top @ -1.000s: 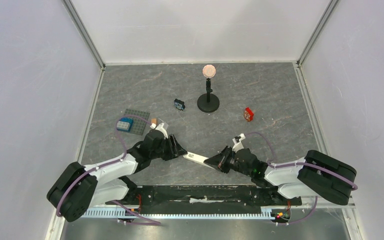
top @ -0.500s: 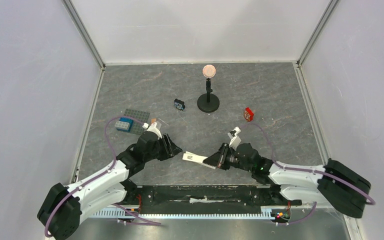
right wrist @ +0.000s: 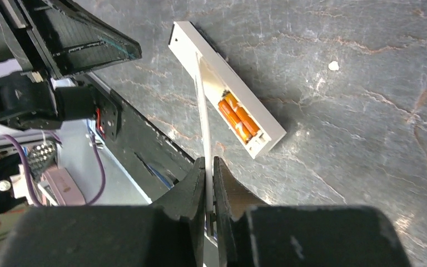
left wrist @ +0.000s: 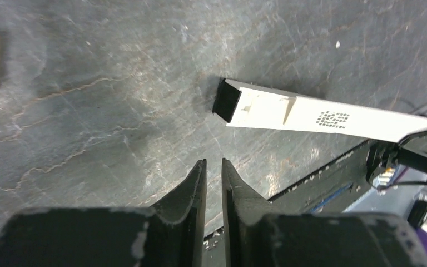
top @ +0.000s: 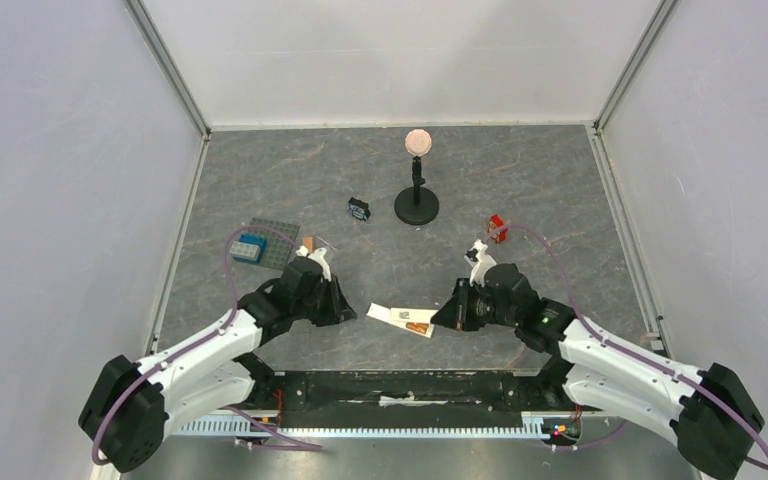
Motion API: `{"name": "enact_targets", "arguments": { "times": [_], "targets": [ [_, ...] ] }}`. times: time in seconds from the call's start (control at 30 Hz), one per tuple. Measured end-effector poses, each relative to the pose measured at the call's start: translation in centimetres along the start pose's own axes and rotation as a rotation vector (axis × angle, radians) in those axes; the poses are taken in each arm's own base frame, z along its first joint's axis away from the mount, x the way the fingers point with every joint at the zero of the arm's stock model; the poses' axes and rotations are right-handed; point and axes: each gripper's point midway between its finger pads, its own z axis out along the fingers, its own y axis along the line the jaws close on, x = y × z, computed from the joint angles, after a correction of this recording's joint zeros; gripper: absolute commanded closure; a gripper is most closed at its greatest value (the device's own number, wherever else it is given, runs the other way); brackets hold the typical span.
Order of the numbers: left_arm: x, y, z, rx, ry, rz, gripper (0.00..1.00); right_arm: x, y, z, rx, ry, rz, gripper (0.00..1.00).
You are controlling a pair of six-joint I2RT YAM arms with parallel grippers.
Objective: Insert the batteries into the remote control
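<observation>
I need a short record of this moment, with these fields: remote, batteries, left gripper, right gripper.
remote control: lies flat on the table, compartment open
batteries: two, side by side inside the compartment
left gripper: almost closed, empty, short of the remote's end
right gripper: shut on a thin white cover, held edge-on

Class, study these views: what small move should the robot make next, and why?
Probably the right gripper should lower the battery cover it pinches onto the remote control and close it. Both batteries already sit in the open compartment, so only the lid seems left.
</observation>
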Motion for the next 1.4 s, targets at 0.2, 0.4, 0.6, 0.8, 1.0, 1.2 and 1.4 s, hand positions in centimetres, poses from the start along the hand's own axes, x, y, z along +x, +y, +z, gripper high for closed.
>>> {"name": "enact_targets", "arguments": {
  "times": [0.2, 0.4, 0.6, 0.8, 1.0, 1.2, 1.4],
  "targets": [
    [1.7, -0.2, 0.6, 0.024, 0.101, 0.006, 0.84, 0.8, 0.4, -1.2, -0.030, 0.050, -0.063, 0.95],
    [2.8, -0.4, 1.4, 0.038, 0.162, 0.010, 0.84, 0.8, 1.9, -2.2, -0.108, 0.050, -0.093, 1.00],
    [4.1, -0.9, 2.1, 0.044, 0.205, 0.047, 0.84, 1.3, 2.1, -2.4, -0.127, 0.076, -0.092, 1.00],
    [4.5, -1.3, 2.7, 0.032, 0.186, 0.077, 0.85, 2.5, -0.3, -2.4, -0.024, 0.124, -0.075, 1.00],
    [3.2, -1.8, 3.3, 0.014, 0.101, 0.052, 0.85, 2.5, -2.7, -2.6, 0.096, 0.128, -0.064, 1.00],
    [2.6, -1.8, 4.2, -0.008, 0.061, 0.020, 0.85, 1.0, -2.7, -2.7, 0.135, 0.085, -0.080, 1.00],
    [2.1, -2.3, 5.2, -0.011, 0.045, -0.005, 0.86, 0.3, -3.4, -2.2, 0.165, 0.068, -0.073, 1.00]
  ]
}}
